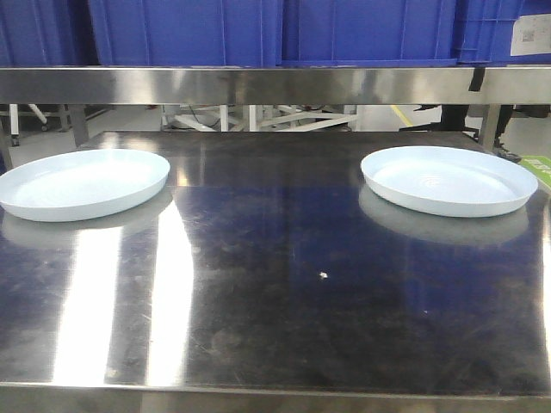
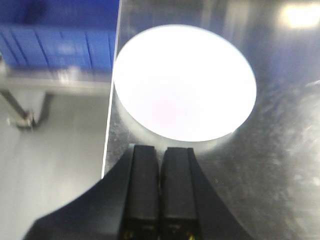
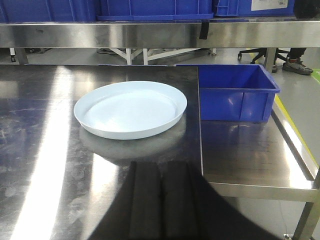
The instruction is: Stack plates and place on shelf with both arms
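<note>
We see two plates, the left plate and the right plate, both a plain, very pale blue-white. In the left wrist view the left plate washes out to glaring white. The tabletop is dark grey steel, streaked with bright white bands of glare and tinged with blue reflections. The shelf rail is silvery grey and carries one small black strip. The crates above it are deep blue, and so is the open crate. The left gripper and right gripper are black.
</note>
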`<action>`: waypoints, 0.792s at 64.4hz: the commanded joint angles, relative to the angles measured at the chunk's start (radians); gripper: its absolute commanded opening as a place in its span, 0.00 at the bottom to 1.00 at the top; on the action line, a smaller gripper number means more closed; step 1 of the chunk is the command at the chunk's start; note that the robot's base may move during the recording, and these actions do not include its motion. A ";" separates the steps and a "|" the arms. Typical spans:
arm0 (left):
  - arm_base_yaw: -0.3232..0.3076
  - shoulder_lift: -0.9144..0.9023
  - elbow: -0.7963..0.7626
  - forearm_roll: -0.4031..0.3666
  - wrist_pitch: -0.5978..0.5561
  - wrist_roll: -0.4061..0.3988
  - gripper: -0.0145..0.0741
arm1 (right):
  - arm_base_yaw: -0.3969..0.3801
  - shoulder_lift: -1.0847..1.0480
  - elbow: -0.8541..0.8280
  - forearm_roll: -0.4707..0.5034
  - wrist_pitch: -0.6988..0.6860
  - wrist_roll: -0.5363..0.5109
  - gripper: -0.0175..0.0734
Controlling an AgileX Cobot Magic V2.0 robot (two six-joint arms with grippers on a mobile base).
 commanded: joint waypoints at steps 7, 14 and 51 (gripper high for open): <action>0.033 0.240 -0.230 -0.017 0.095 -0.006 0.26 | -0.006 -0.018 0.000 -0.002 -0.083 0.000 0.25; 0.072 0.369 -0.346 -0.006 0.172 -0.006 0.27 | -0.006 -0.018 0.000 -0.002 -0.083 0.000 0.25; 0.126 0.814 -0.848 0.021 0.454 -0.003 0.58 | -0.006 -0.018 0.000 -0.002 -0.083 0.000 0.25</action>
